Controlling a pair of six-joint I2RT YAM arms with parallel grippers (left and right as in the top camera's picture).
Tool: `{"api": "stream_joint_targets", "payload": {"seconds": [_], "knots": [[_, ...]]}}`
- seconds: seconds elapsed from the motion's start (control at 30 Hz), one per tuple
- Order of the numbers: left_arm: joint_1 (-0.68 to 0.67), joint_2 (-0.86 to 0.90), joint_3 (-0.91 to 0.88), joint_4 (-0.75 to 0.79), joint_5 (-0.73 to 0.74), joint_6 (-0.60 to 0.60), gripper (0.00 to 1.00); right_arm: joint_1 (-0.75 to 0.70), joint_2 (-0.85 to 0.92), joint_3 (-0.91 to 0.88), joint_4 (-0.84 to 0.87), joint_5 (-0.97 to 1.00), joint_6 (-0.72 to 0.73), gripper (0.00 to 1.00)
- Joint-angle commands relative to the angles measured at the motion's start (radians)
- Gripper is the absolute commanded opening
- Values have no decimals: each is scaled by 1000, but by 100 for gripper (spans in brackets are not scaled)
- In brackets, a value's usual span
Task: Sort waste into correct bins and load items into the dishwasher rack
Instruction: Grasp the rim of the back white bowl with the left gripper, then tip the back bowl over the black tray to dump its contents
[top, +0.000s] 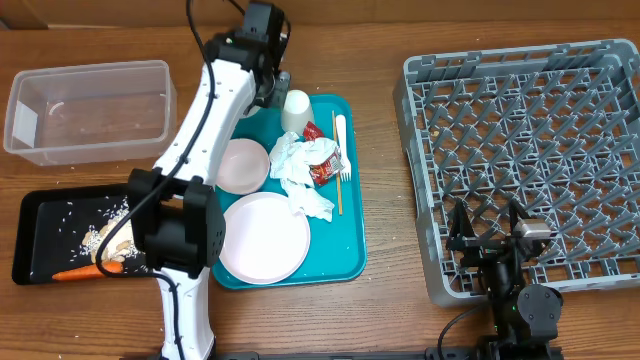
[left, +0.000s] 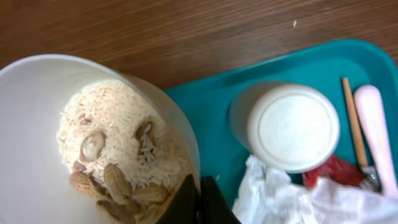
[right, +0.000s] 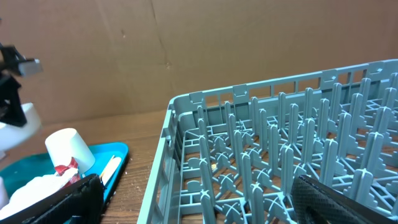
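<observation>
1. Left gripper (left: 193, 198): pinching the rim of a white bowl (left: 31, 155) of rice and peanuts (left: 118, 124), at the upper left corner of the teal tray (left: 211, 118).
2. Right gripper (top: 487, 232): fingers spread, empty, at the lower left corner of the grey rack (top: 530, 140).
3. On the teal tray: upturned cup (top: 297, 108), second bowl (top: 243, 165), plate (top: 265, 240), napkins (top: 300, 175), red wrapper (top: 323, 168), fork (top: 341, 135), stick (top: 337, 190).
4. Frame left: clear tub (top: 25, 125) above; black tray (top: 50, 225) below, holding a carrot (top: 80, 273) and scraps (top: 108, 238).
</observation>
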Motion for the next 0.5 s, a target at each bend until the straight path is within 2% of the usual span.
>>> {"api": "stream_joint_targets", "payload": {"seconds": [0.0, 0.07, 0.17, 0.23, 0.37, 0.47], "knots": [[5, 6, 196, -139, -6, -148, 4, 2, -7, -10, 6, 10, -6, 100], [23, -5, 322, -259, 13, -269, 4, 2, -7, -10, 6, 10, -6, 100], [101, -61, 381, -346, 161, -322, 4, 2, -7, -10, 6, 10, -6, 100], [183, -106, 381, -402, 195, -376, 4, 2, -7, -10, 6, 10, -6, 100], [343, -155, 381, -496, 217, -395, 4, 2, -7, -10, 6, 10, -6, 100], [453, -162, 381, -548, 330, -347, 4, 2, -7, -10, 6, 10, -6, 100]]}}
